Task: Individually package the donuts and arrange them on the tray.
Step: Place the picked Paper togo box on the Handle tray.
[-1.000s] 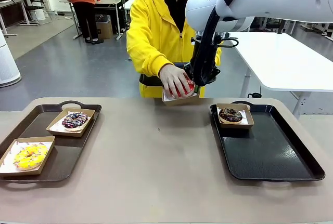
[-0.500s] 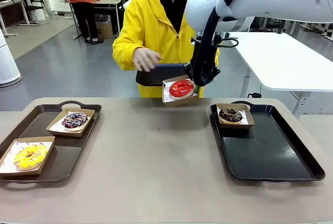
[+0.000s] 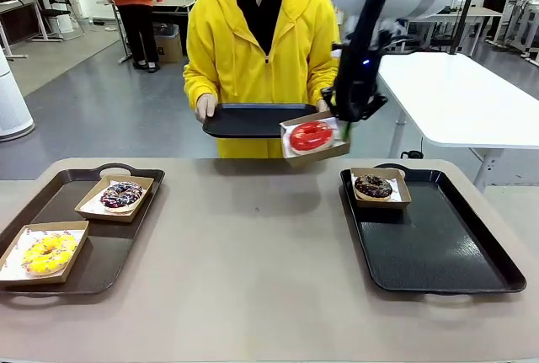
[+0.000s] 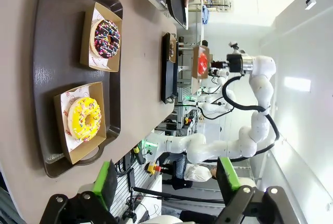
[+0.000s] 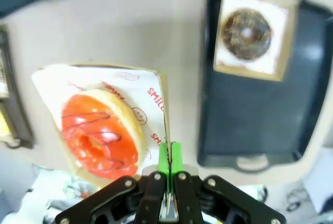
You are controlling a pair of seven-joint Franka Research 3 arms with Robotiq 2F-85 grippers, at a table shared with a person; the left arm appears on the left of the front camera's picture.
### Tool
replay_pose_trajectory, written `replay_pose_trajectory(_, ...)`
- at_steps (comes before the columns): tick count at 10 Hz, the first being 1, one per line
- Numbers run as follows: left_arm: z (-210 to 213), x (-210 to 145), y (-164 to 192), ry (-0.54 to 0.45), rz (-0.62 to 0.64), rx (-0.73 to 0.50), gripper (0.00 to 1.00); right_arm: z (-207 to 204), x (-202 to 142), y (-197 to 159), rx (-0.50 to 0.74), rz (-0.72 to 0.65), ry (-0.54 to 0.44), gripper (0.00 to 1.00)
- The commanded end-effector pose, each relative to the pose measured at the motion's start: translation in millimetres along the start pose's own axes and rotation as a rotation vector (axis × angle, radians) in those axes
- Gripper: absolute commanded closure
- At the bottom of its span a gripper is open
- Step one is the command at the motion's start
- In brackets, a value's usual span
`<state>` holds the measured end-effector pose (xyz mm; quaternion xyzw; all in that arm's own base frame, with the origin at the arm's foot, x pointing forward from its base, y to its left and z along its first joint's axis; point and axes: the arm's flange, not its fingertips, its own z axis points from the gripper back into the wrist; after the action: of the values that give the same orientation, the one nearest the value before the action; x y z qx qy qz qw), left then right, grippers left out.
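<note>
My right gripper [image 3: 341, 125] [image 5: 169, 157] is shut on the edge of a paper-lined cardboard box [image 3: 330, 151] [image 5: 148, 91]. The box holds the red-glazed donut [image 3: 311, 136] [image 5: 99, 133] and hangs in the air over the table's far edge. A chocolate donut [image 3: 373, 185] [image 5: 246, 33] sits boxed at the far left corner of the black tray [image 3: 446, 253] [image 5: 250, 115]. On the brown tray [image 3: 50, 203] [image 4: 44, 78] lie a boxed sprinkled chocolate donut [image 3: 122, 194] [image 4: 106, 38] and a boxed yellow donut [image 3: 49, 253] [image 4: 85, 118]. My left gripper [image 4: 167, 180] is open, back from that tray.
A person in a yellow hoodie [image 3: 253, 34] stands at the far side and holds a dark tray [image 3: 248, 119] in both hands, just left of the held box. The table's middle [image 3: 253, 253] is bare. A white table [image 3: 463, 102] stands behind on the right.
The person's hand left the red donut and went back to the dark tray. My right gripper has carried the boxed red donut to the right, towards the black tray.
</note>
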<state>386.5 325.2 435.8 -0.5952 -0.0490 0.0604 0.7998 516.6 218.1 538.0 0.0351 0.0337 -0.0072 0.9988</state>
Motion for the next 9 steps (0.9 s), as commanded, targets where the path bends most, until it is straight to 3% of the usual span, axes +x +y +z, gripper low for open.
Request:
replay_pose_trajectory(1, -1, -2, -3, -0.01, 0.017, 0.007, 0.0, 9, -37, -53, 0.027, -0.042, 0.027, 0.99)
replay_pose_trajectory(5, -1, -2, -3, -0.01, 0.017, 0.007, 0.0, -24, -63, -158, -0.001, -0.055, 0.061, 0.99)
replay_pose_trajectory(9, -1, -2, -3, -0.01, 0.017, 0.007, 0.0, -79, -75, -211, 0.054, -0.03, 0.053, 0.99)
